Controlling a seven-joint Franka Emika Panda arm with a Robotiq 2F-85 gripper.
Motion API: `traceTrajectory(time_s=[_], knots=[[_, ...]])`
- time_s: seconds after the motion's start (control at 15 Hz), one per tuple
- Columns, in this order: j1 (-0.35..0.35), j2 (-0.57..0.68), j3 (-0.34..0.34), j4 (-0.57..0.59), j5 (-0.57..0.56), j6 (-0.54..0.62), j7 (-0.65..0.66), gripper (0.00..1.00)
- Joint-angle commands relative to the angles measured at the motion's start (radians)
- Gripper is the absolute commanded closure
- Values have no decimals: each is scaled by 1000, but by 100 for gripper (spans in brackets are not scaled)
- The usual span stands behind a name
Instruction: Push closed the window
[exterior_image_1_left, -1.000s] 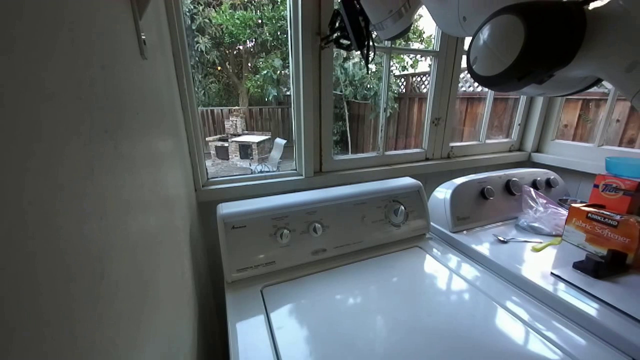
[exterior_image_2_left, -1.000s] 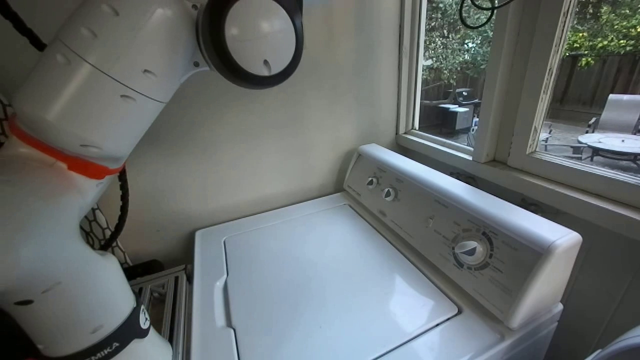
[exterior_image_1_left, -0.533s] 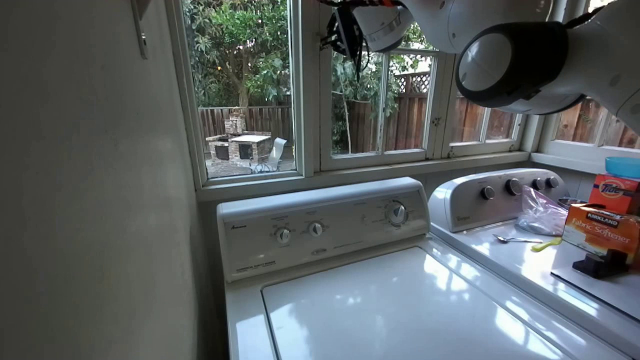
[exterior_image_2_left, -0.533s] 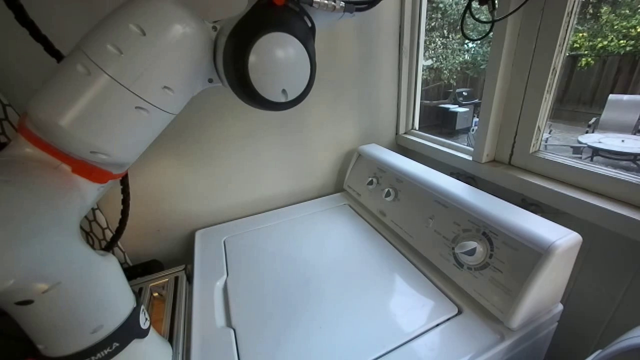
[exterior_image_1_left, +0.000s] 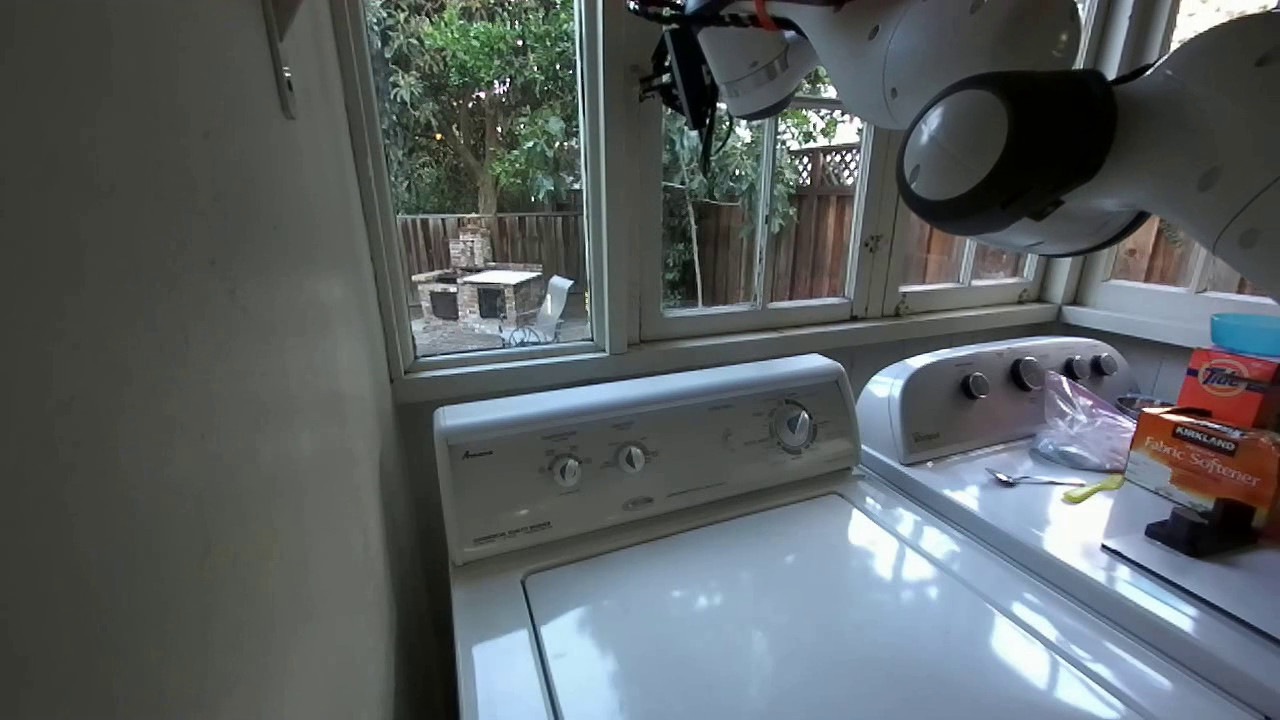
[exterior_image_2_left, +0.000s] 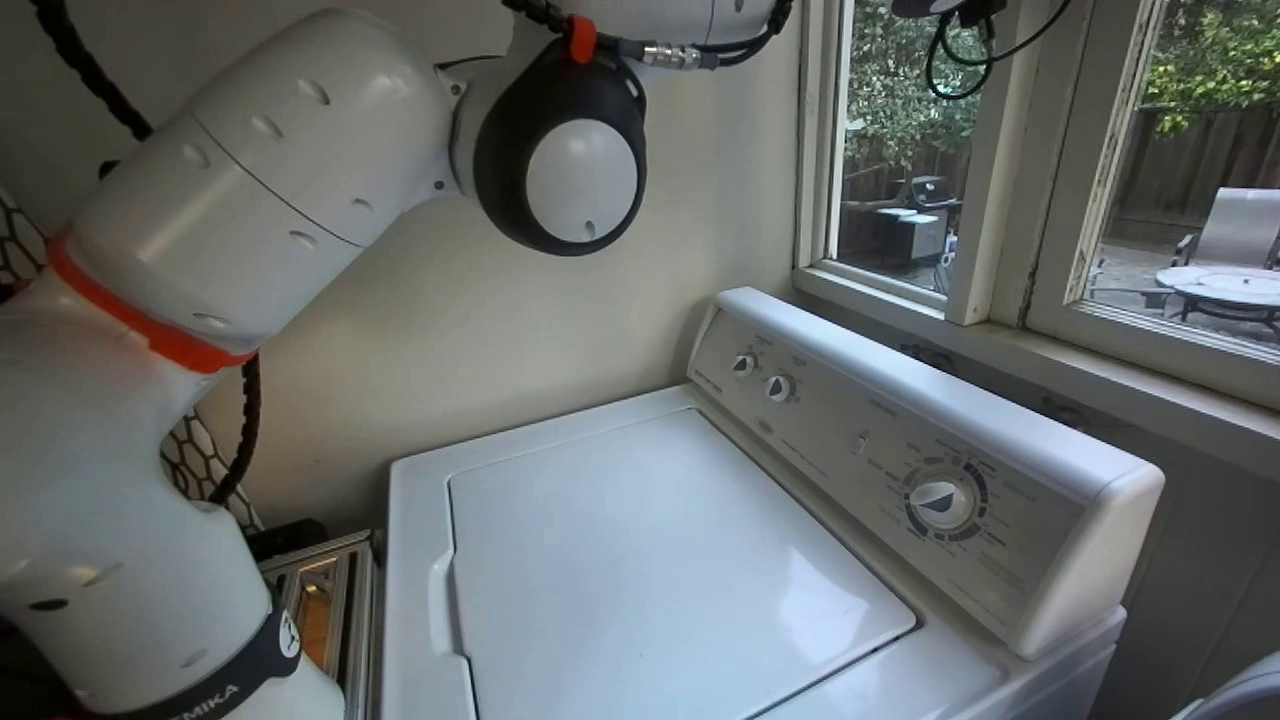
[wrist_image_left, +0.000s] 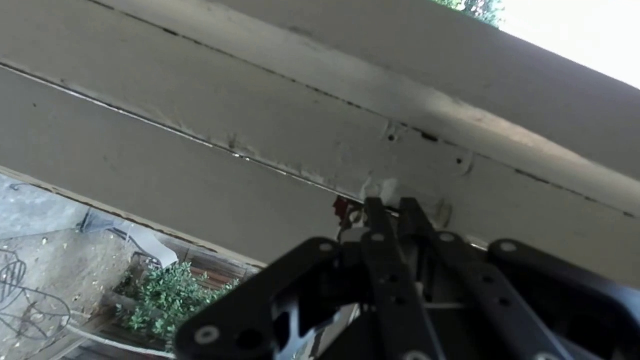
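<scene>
The window is a tall hinged sash with a white-painted frame (exterior_image_1_left: 750, 320), in the middle of an exterior view. Its peeling stile (exterior_image_2_left: 1062, 250) shows in an exterior view and in the wrist view (wrist_image_left: 175, 185). It stands nearly flush beside the post, with a thin gap. My gripper (exterior_image_1_left: 647, 88) is high at the sash's free edge. In the wrist view its fingertips (wrist_image_left: 391, 202) are at that gap, beside a rusty latch part (wrist_image_left: 342, 209). They are close together with a narrow space between. Whether they hold part of the latch is hidden.
A white washer (exterior_image_1_left: 650, 485) stands below the window, with a second appliance (exterior_image_1_left: 990, 400) beside it. Boxes (exterior_image_1_left: 1200, 455), a plastic bag and spoons lie on that one. A wall (exterior_image_1_left: 200, 400) stands on the left. A fixed pane (exterior_image_1_left: 490, 150) adjoins the post.
The arm has lowered in both exterior views, but the gripper has moved a little at about the same height. The sash's free edge has shifted slightly toward its frame.
</scene>
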Motion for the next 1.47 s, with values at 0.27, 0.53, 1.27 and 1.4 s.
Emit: traceTrajectory(time_s=[0.27,0.53,1.27,1.4], knots=[[-3,16,89,41,-32,76,-57,26],[-1,-2,-10,0,-140,117,28,0],[-2,3,-125,28,-367,42,209,0],[-10,-29,-144,2,-399,8,216,0]])
